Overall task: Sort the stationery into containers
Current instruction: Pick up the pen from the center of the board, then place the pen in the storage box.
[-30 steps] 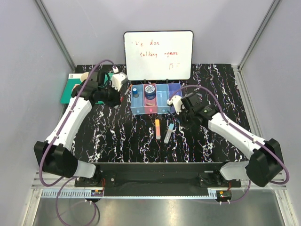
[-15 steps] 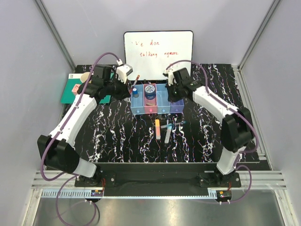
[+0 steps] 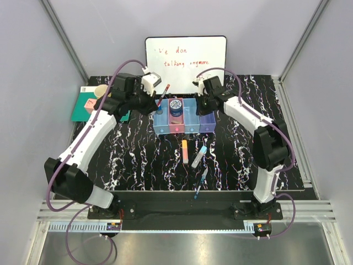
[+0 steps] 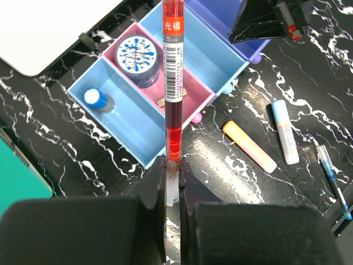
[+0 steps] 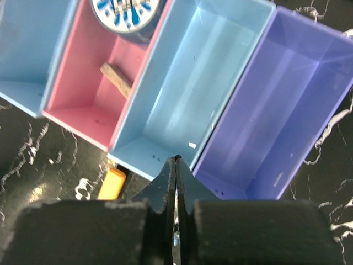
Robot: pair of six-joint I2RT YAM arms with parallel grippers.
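Orange marker (image 3: 185, 150) and light-blue marker (image 3: 199, 157) lay on the table (image 3: 138, 160), just near of the bins (image 3: 163, 128). Left gripper (image 4: 172, 182) clamped the red pen (image 4: 172, 72) above the bins' left end. Right gripper (image 5: 176, 165) hung over the right bins, fingers closed on nothing.

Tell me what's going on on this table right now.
Two robot arms are sorting stationery into a row of four bins. The left gripper is shut on a red pen, held near the bins. The right gripper, shut and empty, hovers over them. An orange marker and a light-blue marker lie unsorted on the table.
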